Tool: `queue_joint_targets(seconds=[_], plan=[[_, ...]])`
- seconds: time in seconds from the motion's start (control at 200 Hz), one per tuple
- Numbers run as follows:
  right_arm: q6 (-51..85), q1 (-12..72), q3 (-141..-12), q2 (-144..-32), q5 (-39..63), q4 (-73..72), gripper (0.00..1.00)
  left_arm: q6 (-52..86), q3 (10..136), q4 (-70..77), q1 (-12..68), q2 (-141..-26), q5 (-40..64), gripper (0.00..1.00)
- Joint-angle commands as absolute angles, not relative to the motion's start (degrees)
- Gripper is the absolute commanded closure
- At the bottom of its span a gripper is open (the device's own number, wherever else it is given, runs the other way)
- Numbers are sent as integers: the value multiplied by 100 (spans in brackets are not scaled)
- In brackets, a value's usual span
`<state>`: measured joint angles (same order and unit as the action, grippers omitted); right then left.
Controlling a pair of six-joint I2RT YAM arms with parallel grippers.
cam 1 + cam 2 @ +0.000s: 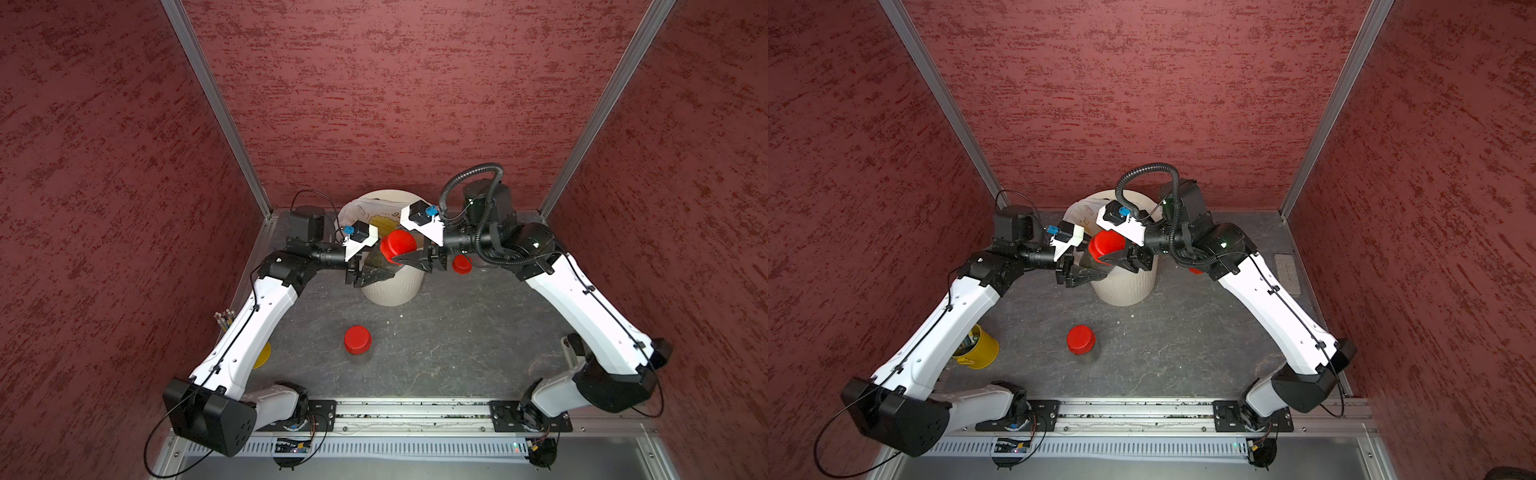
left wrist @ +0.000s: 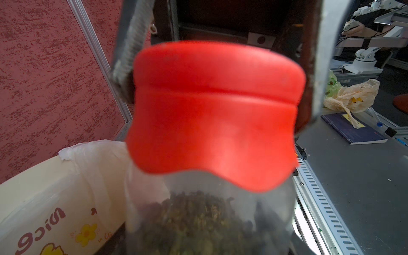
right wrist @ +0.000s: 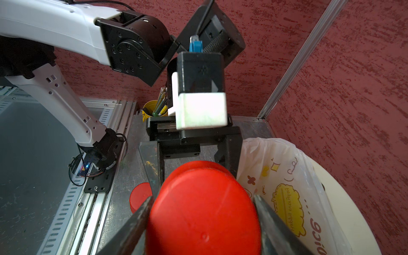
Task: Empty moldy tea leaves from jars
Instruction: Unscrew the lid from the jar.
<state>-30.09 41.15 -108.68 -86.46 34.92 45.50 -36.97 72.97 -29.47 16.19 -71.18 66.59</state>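
Over the ribbed bin [image 1: 390, 291], left pincer [image 1: 378, 272] clamps a clear jar [image 2: 209, 216]; right pincer [image 3: 202, 205] grips its red lid [image 1: 397, 245].

mottled red walls [image 1: 395, 104] enclose a grey marbled floor [image 1: 436, 345].

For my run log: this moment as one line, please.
left gripper: holds jar | right gripper: grips red lid | near bin
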Motion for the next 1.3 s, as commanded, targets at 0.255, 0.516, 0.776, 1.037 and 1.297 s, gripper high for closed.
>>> queue_joint_targets(seconds=[0.255,0.516,0.776,1.037,1.297], plan=[[-3225,4043,-11109,-8664,3738,5013,43,-3446,7436,-2887,1495,-7075,6637,31],[-2377,4052,-11056,-8502,3517,4368,8,-3445,7444,-2887,1500,-7093,6633,31],[-837,4141,-10918,-8358,2620,3722,1,-3458,7444,-2872,1499,-7099,6618,31],[327,4711,-10784,-8110,1136,3887,3,-3456,7444,-2865,1485,-7097,6585,31],[586,5144,-10664,-8248,238,4169,6,-3459,7444,-2856,1480,-7075,6574,30]])
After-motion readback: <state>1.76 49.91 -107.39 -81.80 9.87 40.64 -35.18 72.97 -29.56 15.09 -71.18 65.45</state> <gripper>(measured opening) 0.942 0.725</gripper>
